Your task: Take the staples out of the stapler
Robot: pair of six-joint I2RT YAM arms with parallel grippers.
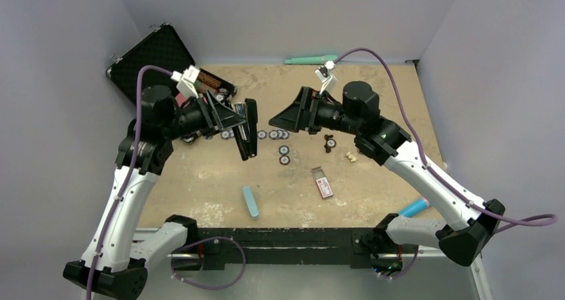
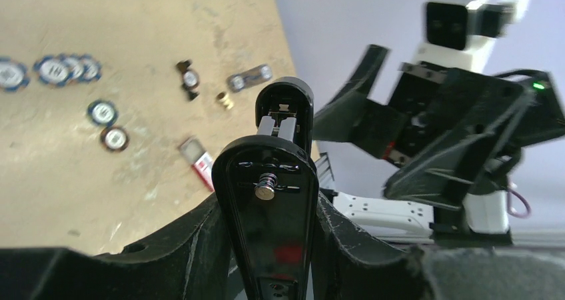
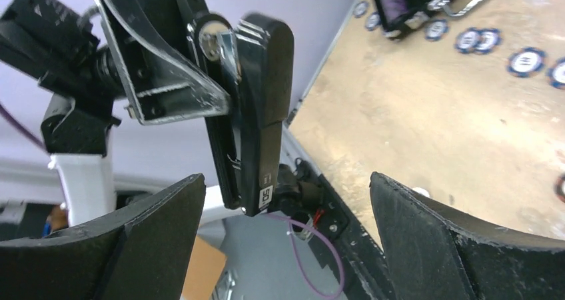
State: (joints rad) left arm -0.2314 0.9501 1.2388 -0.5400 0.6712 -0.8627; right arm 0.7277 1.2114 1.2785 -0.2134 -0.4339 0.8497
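Sandy bench (image 1: 200, 180) under everything. The left hand (image 1: 238, 123) is clamped on the black stapler (image 1: 249, 133) and holds it up off the bench, with the long end hanging free past the fingers. The right hand (image 1: 280, 119) is spread wide open with nothing in it, just beside the stapler but not touching. Lying on the bench below the hands: a pale blue bar (image 1: 250, 202), a red-and-white box (image 1: 322, 182), and some poker chips (image 1: 284, 155).
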